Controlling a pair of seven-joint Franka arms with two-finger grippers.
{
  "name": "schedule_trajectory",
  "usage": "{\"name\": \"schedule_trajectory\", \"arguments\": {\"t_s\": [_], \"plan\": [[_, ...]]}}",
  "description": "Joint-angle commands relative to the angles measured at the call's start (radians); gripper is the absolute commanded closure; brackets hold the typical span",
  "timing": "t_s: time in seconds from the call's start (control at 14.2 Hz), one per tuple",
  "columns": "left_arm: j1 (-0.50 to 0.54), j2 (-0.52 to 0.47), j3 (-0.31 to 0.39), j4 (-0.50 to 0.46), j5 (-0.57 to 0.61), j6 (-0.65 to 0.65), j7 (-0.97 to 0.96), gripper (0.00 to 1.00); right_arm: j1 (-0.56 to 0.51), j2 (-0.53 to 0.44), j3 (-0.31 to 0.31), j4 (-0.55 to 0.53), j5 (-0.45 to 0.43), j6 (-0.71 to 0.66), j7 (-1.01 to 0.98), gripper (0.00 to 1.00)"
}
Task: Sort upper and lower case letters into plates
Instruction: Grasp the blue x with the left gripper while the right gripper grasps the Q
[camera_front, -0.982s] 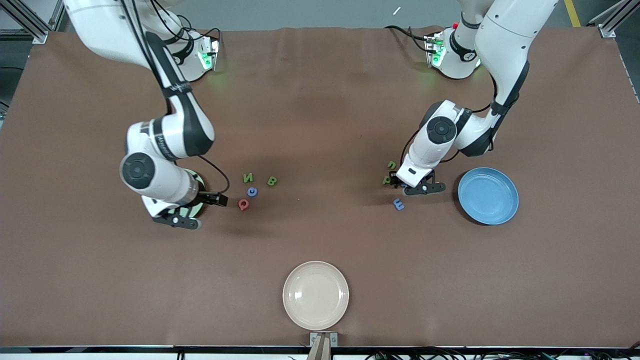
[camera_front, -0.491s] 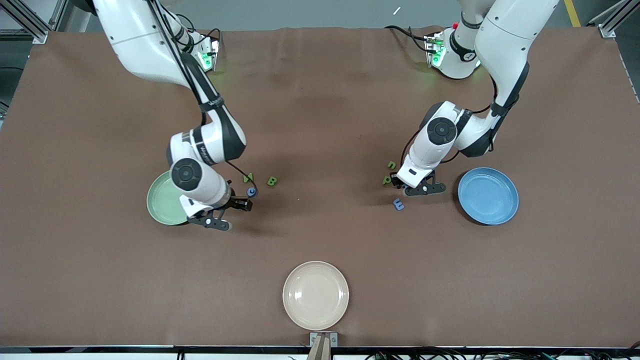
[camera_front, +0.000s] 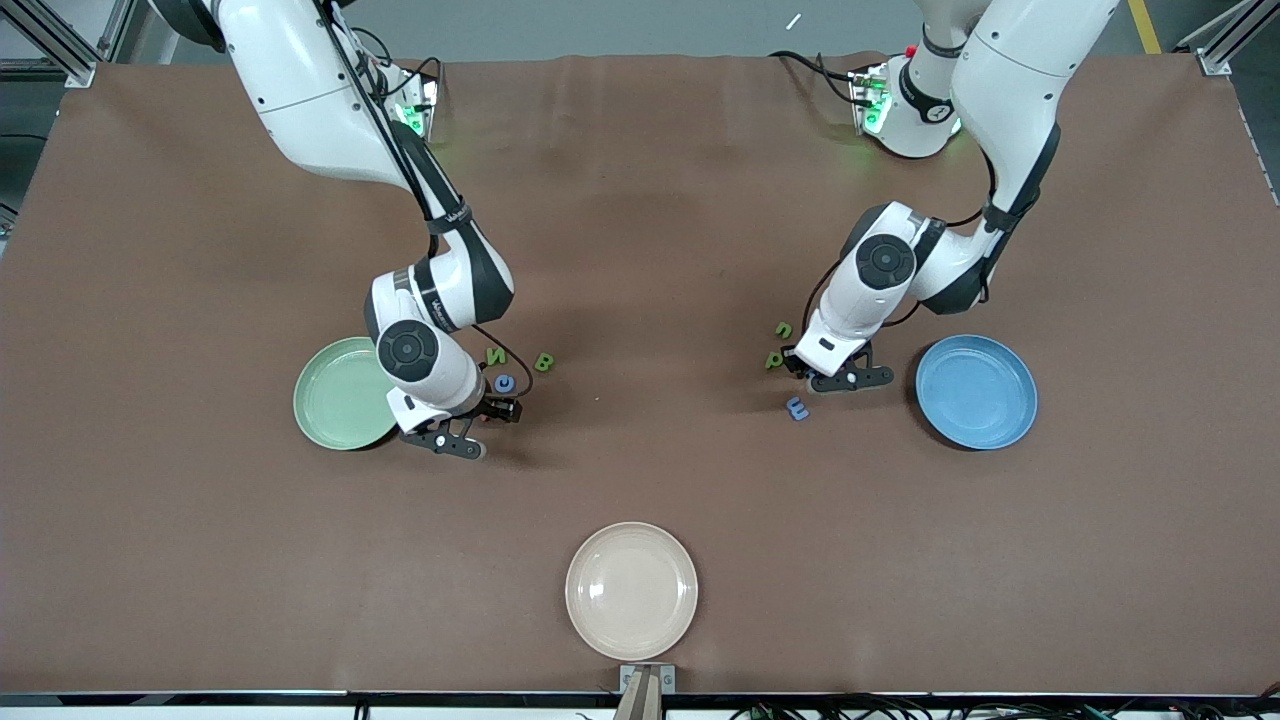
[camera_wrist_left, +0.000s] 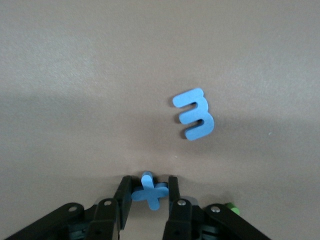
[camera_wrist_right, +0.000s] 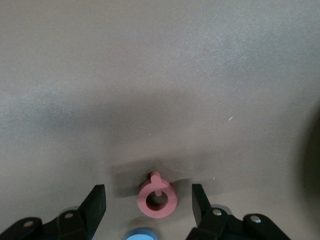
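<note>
My left gripper (camera_front: 808, 372) (camera_wrist_left: 149, 182) is down at the table, shut on a small blue cross-shaped letter (camera_wrist_left: 150, 190). A blue E-like letter (camera_wrist_left: 194, 114) (camera_front: 797, 407) lies just nearer the front camera, and two green letters (camera_front: 784, 329) (camera_front: 774, 358) lie beside the gripper. The blue plate (camera_front: 976, 391) sits toward the left arm's end. My right gripper (camera_front: 497, 408) (camera_wrist_right: 148, 189) is open, its jaws either side of the pink-red ring-shaped letter (camera_wrist_right: 157, 199) without touching it. A blue letter (camera_front: 505, 382) and two green letters (camera_front: 496, 355) (camera_front: 544, 361) lie close by. The mint plate (camera_front: 335, 395) is beside the right gripper.
A cream-beige plate (camera_front: 631, 590) sits near the table's front edge, midway along it. Bare brown table surface lies between the two letter groups.
The right arm swung from over the mint plate to the pink-red letter, uncovering the plate. The left gripper's jaws closed onto the blue cross-shaped letter.
</note>
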Motion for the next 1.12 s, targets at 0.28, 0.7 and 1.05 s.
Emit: {"name": "schedule_trajectory", "arguments": {"t_s": [0.28,0.7,1.05], "plan": [[0.126,-0.192,-0.006,-0.017,0.031,-0.217,0.140,0.88,0.005,-0.008,-0.006,-0.062,-0.019,0.076,0.015,0.27],[0.354,-0.190,-0.006,-0.035,0.031,-0.225,0.496,0.88,0.005,-0.011,-0.003,-0.071,-0.008,0.062,0.039,0.55],[0.490,-0.123,-0.004,-0.012,0.031,-0.199,0.693,0.88,-0.016,-0.025,-0.004,-0.069,-0.008,0.031,0.031,0.97]]}}
